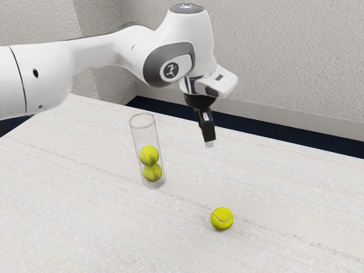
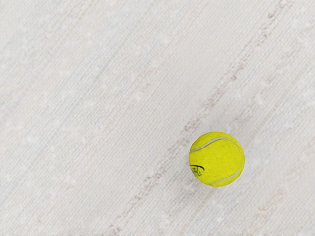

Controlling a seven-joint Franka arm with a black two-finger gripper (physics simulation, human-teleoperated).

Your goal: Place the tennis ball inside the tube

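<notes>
The rounded white arm (image 1: 94,56) bears a dark emblem (image 1: 171,70) and black pincer (image 1: 210,143).

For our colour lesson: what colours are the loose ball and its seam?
The loose ball is yellow, its seam whitish; wrist view.

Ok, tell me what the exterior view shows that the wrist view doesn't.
Exterior view: the white arm with its black gripper, the clear tube standing with two stacked balls inside, the walls and dark floor.
Wrist view: the black mark on the loose ball.
Both: that loose ball, resting on the pale table.
</notes>
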